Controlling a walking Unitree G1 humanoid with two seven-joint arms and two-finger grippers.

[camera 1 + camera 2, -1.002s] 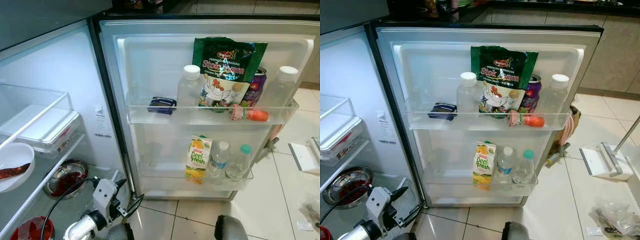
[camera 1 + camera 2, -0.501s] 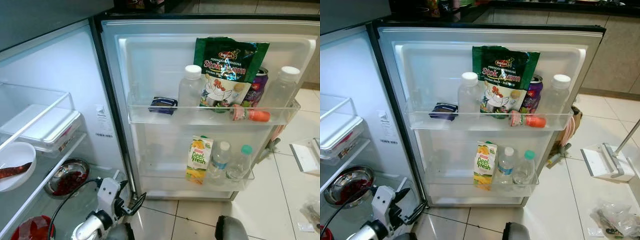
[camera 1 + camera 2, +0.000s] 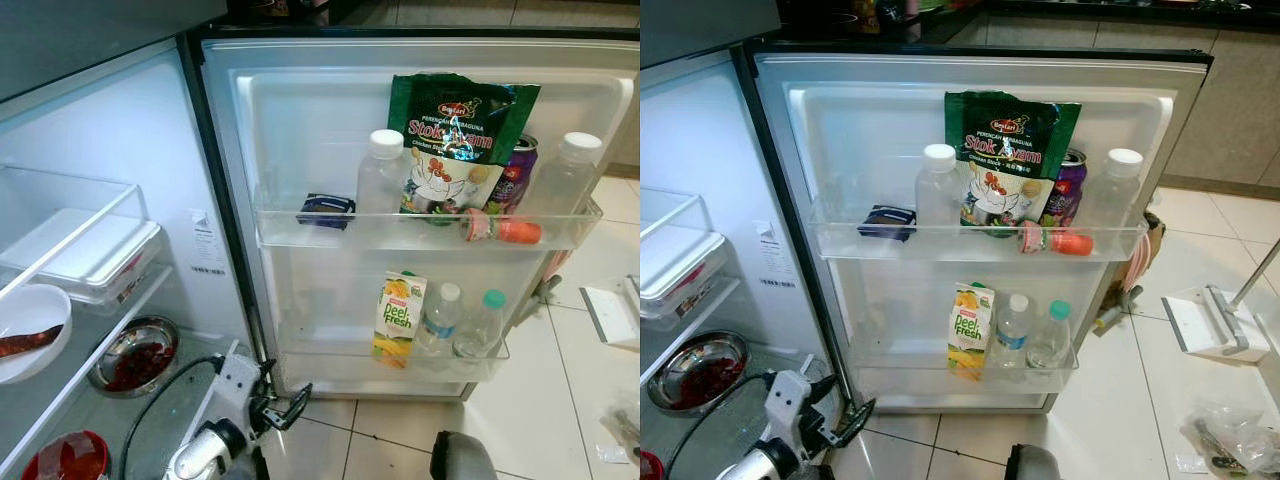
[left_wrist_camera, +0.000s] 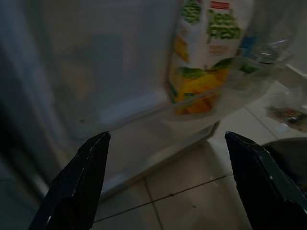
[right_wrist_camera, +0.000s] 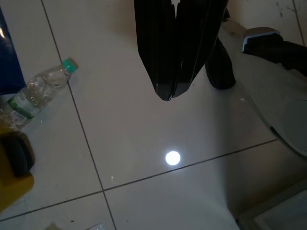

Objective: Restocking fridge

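Note:
The fridge door [image 3: 300, 130] stands open. Its upper shelf holds a green Stok Ayam bag [image 3: 455, 140], two clear bottles [image 3: 380, 172], a purple can [image 3: 513, 172], a small blue packet [image 3: 325, 208] and a red-capped bottle [image 3: 500, 229] lying flat. On the lower shelf are a juice carton [image 3: 397, 318] and two water bottles [image 3: 438, 318]. My left gripper [image 3: 283, 400] is low by the door's bottom hinge corner, open and empty, facing the juice carton [image 4: 204, 52]. My right gripper [image 5: 168, 91] hangs shut over the floor tiles.
Inside the fridge at left are a clear drawer [image 3: 80, 255], a white bowl [image 3: 30, 325], a metal bowl of red food [image 3: 135, 355] and a red container [image 3: 65, 460]. A plastic bottle [image 5: 38, 93] lies on the floor. A white dustpan [image 3: 1210, 325] sits on the tiles at right.
My left gripper has moved right, from under the fridge interior towards the bottom of the door. The items on the door have stayed put.

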